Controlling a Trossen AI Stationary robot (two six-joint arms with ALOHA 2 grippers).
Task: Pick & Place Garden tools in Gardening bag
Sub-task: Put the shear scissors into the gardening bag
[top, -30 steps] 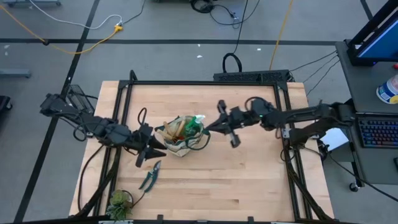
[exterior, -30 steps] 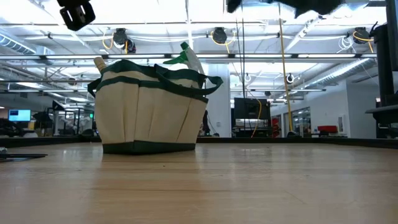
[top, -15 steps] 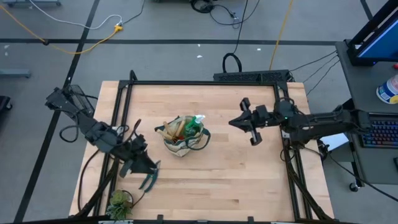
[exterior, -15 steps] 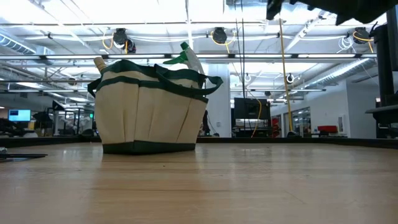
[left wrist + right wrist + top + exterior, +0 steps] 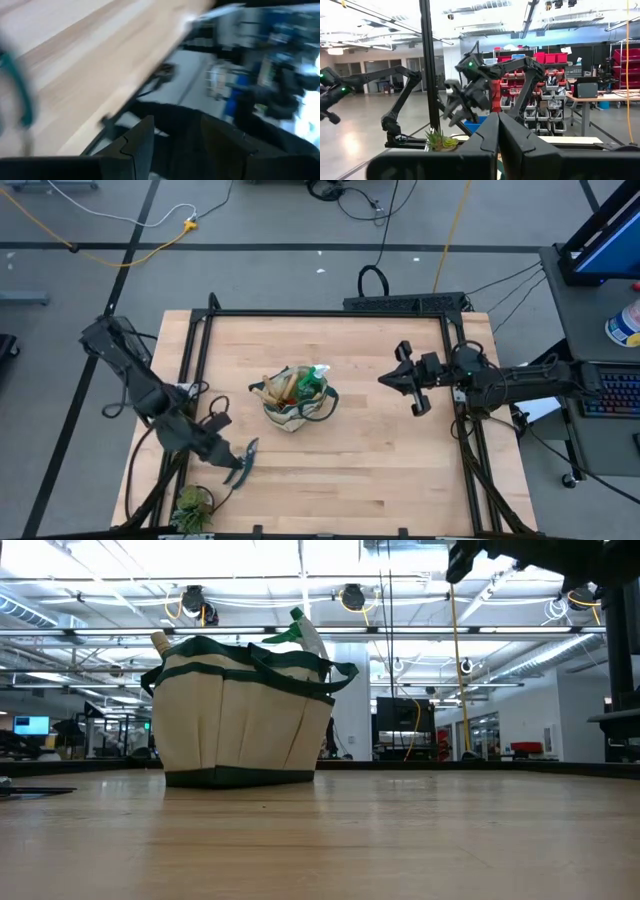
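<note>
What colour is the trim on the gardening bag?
Dark green, on the beige gardening bag; clearest in the low view.

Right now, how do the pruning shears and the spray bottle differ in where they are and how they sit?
The pruning shears lie flat on the bare table, outside the gardening bag; the green spray bottle stands inside the bag, its top poking above the rim. The left gripper is still well above the shears, while the right gripper, shut, is well away from the bottle. The shears have dark handles; the bottle is bright green. Both are garden tools.
</note>
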